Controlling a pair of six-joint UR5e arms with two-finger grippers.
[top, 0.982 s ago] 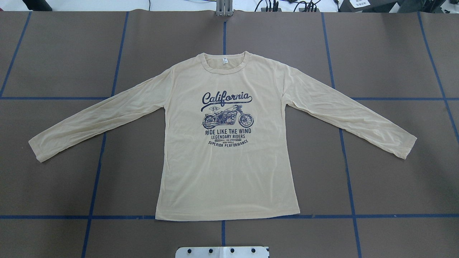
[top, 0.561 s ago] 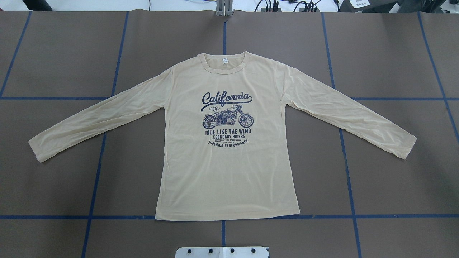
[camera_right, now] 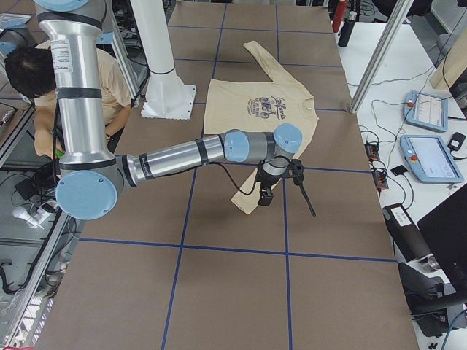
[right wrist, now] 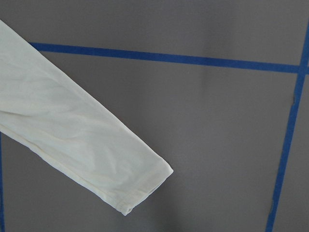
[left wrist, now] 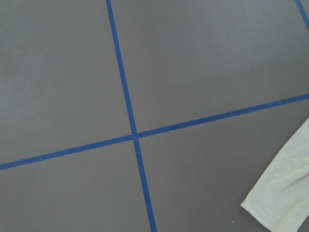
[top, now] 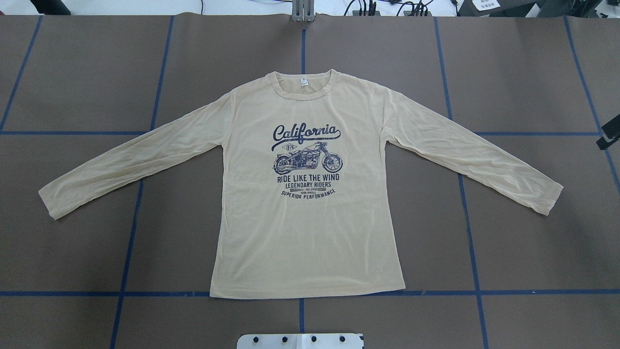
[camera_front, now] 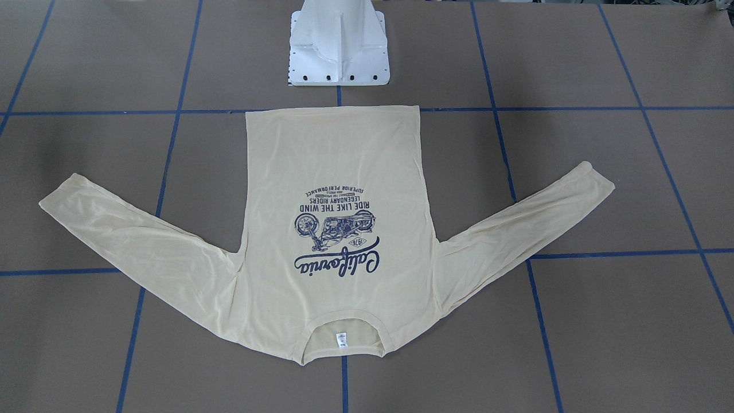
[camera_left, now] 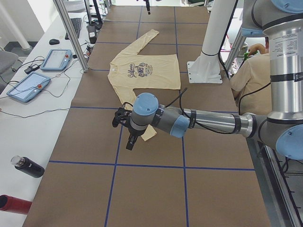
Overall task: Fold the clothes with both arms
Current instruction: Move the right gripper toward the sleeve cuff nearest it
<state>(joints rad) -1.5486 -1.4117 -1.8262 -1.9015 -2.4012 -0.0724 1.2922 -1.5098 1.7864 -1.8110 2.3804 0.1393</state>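
The pale cream-yellow long-sleeved shirt (top: pixel 305 232) lies flat and face up on the brown table, navy California print showing, both sleeves spread out, the collar away from the robot. It also lies in full sight in the front-facing view (camera_front: pixel 338 155). My left gripper (camera_left: pixel 127 132) hovers by the shirt's left cuff (left wrist: pixel 282 193); I cannot tell whether it is open or shut. The right gripper (camera_right: pixel 286 198) hangs just beyond the right cuff (right wrist: pixel 120 179). Only a black sliver of that right gripper (top: pixel 608 138) shows overhead, so its state cannot be told. Neither wrist view shows fingers.
The white pedestal base (camera_front: pixel 338 51) stands just behind the shirt's hem. Blue tape lines (top: pixel 465 218) grid the table. Operator tablets (camera_left: pixel 28 87) and bottles (camera_left: pixel 28 166) lie on the side bench beyond the table's far edge. A person (camera_right: pixel 44 80) sits behind the robot.
A black tip of the right gripper has come into the overhead view at its right edge. The shirt has not moved.
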